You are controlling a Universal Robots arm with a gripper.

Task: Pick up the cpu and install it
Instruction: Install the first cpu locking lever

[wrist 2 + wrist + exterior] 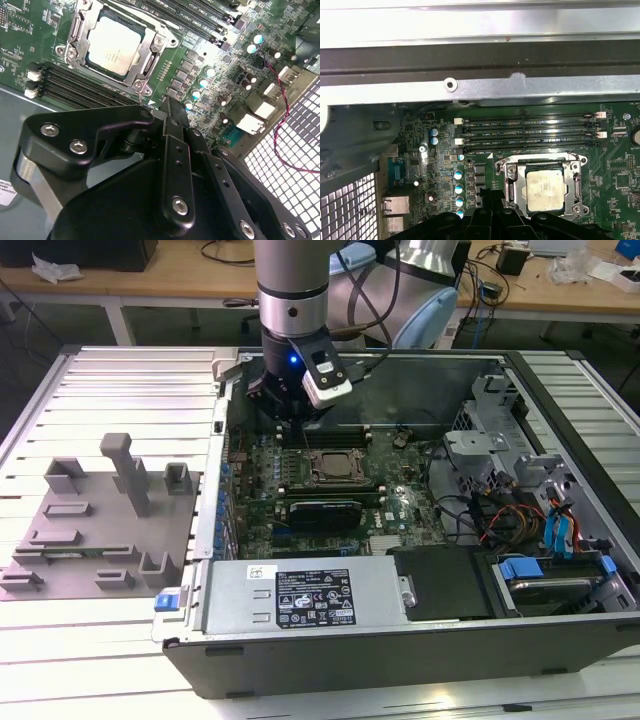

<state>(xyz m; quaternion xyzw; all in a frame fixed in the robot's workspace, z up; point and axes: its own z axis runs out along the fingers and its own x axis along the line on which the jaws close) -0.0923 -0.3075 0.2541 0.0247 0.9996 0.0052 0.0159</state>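
Observation:
The cpu (330, 464), a small square chip with a pale metal top, lies flat in its socket on the green motherboard (400, 502) inside the open computer case (420, 650). Both wrist views show the cpu (114, 42) (546, 190) framed by the socket's metal bracket. My gripper (288, 418) hangs over the board's back corner on the exterior view's left, just behind the socket and apart from the chip. In both wrist views the gripper (170, 106) (494, 199) has its black fingers together with nothing between them.
Memory slots (525, 132) run beside the socket. A long black expansion card (325, 512) stands in front of it, the power supply (300, 595) nearer still. Drive cage (490, 445) and cables fill the case's right. A grey plate with upright blocks (100, 530) lies outside on the left.

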